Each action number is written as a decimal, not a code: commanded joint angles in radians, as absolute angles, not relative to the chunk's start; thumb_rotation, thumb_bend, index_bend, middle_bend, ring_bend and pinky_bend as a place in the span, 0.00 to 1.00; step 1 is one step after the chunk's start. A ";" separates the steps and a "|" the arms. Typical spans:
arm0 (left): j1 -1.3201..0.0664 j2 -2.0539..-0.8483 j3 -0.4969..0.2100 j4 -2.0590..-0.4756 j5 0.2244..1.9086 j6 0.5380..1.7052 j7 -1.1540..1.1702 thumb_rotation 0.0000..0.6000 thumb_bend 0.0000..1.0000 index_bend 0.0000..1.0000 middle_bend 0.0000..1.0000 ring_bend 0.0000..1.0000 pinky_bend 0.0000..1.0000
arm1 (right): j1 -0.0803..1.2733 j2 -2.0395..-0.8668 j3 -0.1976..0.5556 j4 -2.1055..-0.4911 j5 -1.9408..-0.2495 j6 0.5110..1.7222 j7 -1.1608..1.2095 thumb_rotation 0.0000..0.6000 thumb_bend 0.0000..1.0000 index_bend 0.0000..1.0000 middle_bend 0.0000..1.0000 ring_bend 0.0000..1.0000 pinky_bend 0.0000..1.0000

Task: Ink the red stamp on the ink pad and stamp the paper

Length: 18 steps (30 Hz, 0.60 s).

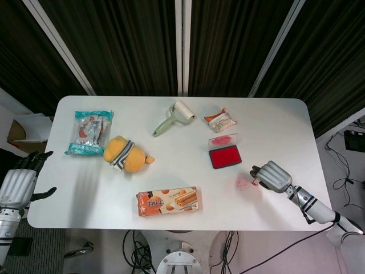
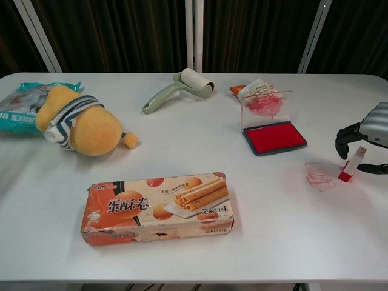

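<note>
Fingers of the silver right hand [image 2: 368, 135] curl around the stamp [image 2: 352, 163], a clear rectangular block with a red base standing tilted on the white table [image 2: 273, 230]; whether they actually pinch it cannot be told. Just left lies the small paper [image 2: 319, 176], marked with red prints. Farther off sits the open ink pad [image 2: 273, 137], its glossy red surface under a smeared transparent lid. At the table's left edge the left hand [image 1: 20, 182] hangs with fingers apart, holding nothing.
</note>
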<state>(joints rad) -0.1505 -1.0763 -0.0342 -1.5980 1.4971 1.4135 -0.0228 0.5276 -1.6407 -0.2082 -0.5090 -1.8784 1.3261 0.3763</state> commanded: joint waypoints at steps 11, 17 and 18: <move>-0.151 -1.075 -0.034 -1.599 1.497 1.412 -0.025 1.00 0.12 0.13 0.18 0.12 0.21 | 0.528 -1.661 -0.219 -0.482 -1.867 1.329 0.385 1.00 0.26 0.54 0.47 0.78 1.00; -0.151 -1.075 -0.033 -1.597 1.495 1.410 -0.030 1.00 0.12 0.13 0.18 0.12 0.21 | 0.531 -1.663 -0.225 -0.485 -1.863 1.319 0.395 1.00 0.28 0.57 0.50 0.78 1.00; -0.151 -1.075 -0.033 -1.596 1.495 1.410 -0.032 1.00 0.12 0.13 0.18 0.12 0.21 | 0.532 -1.663 -0.226 -0.486 -1.862 1.318 0.398 1.00 0.29 0.58 0.50 0.78 1.00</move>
<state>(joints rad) -0.1512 -1.0752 -0.0332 -1.5966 1.4948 1.4099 -0.0321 0.5313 -1.6632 -0.2249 -0.4854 -1.8628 1.3189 0.3962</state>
